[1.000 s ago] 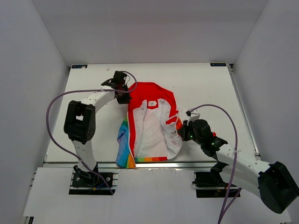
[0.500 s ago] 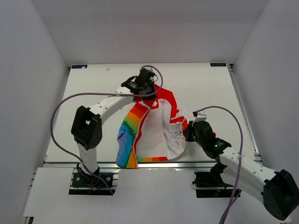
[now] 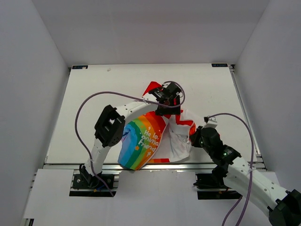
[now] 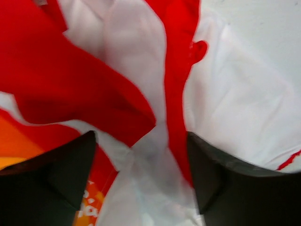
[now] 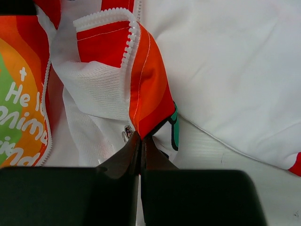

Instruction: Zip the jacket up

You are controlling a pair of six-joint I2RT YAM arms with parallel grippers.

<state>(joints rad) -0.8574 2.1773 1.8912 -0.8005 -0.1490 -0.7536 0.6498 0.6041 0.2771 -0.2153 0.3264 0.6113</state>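
The jacket [image 3: 141,141] lies near the table's front edge. Its rainbow front panel with white lettering is folded over to the right, and its red hood [image 3: 153,88] points to the back. My left gripper [image 3: 170,104] hangs over the collar area, open. In the left wrist view its two fingers stand wide apart, with loose white and red fabric [image 4: 150,155] between them, and the left gripper [image 4: 141,188] grips nothing. My right gripper [image 5: 141,137] is shut on the orange-red edge of the jacket's right side [image 5: 150,94], just below the white zipper teeth [image 5: 130,44].
The white table [image 3: 94,89] is boxed in by white walls on three sides. A metal rail [image 3: 61,165] runs along its front edge. The left arm's purple cable [image 3: 94,100] loops above the table, over the jacket's left side.
The left arm swung right across the jacket, pulling the rainbow panel over the white lining, then opened and let the fabric go. The right gripper stayed shut and shifted slightly toward the front right.
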